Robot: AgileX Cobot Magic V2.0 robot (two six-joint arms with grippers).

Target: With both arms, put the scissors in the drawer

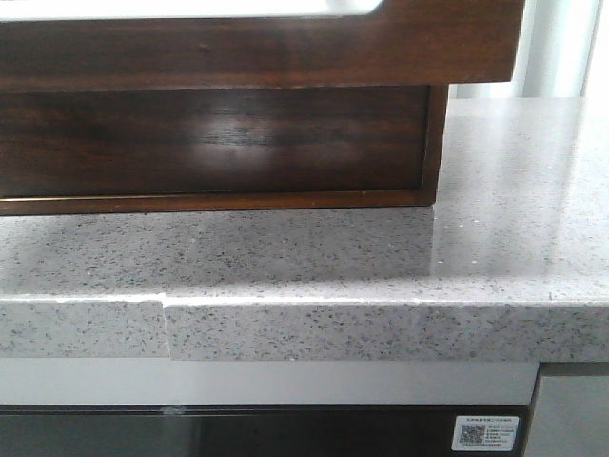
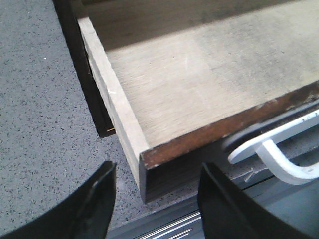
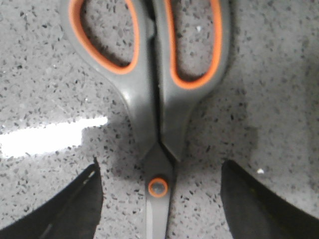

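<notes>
The dark brown glossy drawer (image 1: pixel 257 48) fills the top of the front view, with a white rounded-corner area (image 1: pixel 362 6) along its top. In the left wrist view it stands pulled out, its bare wooden bottom (image 2: pixel 199 74) empty. My left gripper (image 2: pixel 155 169) is open and empty, its fingers on either side of the drawer's front corner without touching it. The grey scissors (image 3: pixel 149 99) with orange-lined handles lie closed on the speckled counter. My right gripper (image 3: pixel 160 167) is open just above them, with the orange-ringed pivot (image 3: pixel 158 187) between its fingers. Neither gripper shows in the front view.
The dark wooden box (image 1: pixel 209 143) under the drawer stands on the grey speckled counter (image 1: pixel 514 190). The counter's front edge has a seam (image 1: pixel 164 324). A white curved handle (image 2: pixel 279 159) sits below the drawer front, near the counter's edge.
</notes>
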